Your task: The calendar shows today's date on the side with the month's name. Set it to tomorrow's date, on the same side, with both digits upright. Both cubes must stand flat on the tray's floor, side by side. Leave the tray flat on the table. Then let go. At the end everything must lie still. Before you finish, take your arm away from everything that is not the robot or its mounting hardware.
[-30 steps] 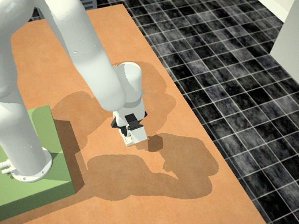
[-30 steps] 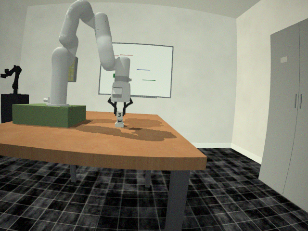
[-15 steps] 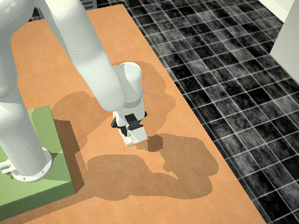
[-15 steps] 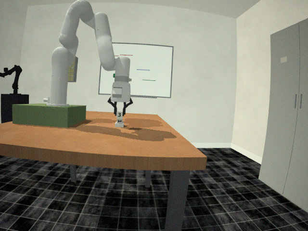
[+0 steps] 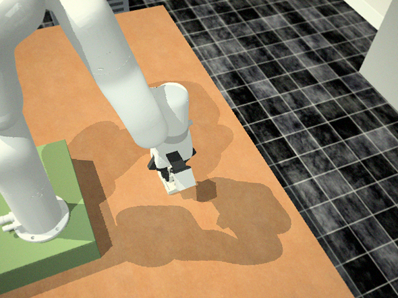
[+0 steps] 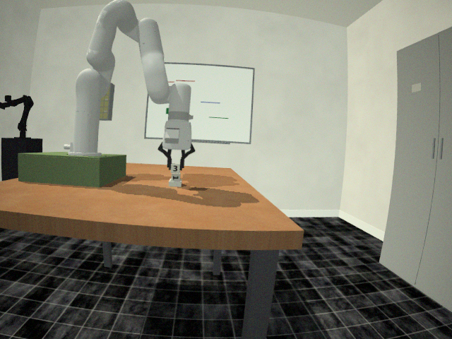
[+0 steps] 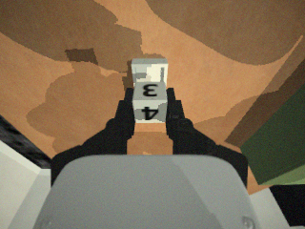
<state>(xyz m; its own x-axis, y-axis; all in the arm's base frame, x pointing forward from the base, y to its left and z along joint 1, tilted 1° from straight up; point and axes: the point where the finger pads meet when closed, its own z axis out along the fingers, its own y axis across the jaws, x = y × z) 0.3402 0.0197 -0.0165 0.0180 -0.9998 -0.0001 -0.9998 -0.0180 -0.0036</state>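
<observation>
My gripper [image 6: 175,167] [image 7: 150,98] is shut on a white number cube [image 5: 185,179] [image 6: 175,170] [image 7: 150,102] and holds it above the tray. A black 3 shows upright on this cube in the exterior view; the wrist view shows a 3 and a 4 on two of its faces, both upside down there. The small white tray [image 5: 171,192] [image 6: 175,183] [image 7: 150,61] stands on the table below. Directly beneath the held cube in the exterior view is the white tray [image 6: 175,177], with dark shadow between them. The month's name cannot be read.
The green base block [image 5: 82,231] [image 6: 58,169] [image 7: 281,129] carries the arm on the left of the table [image 5: 184,286] [image 6: 145,215]. The table's edge [image 5: 261,156] runs along the right in the top view. Shadows of the arm lie around the tray.
</observation>
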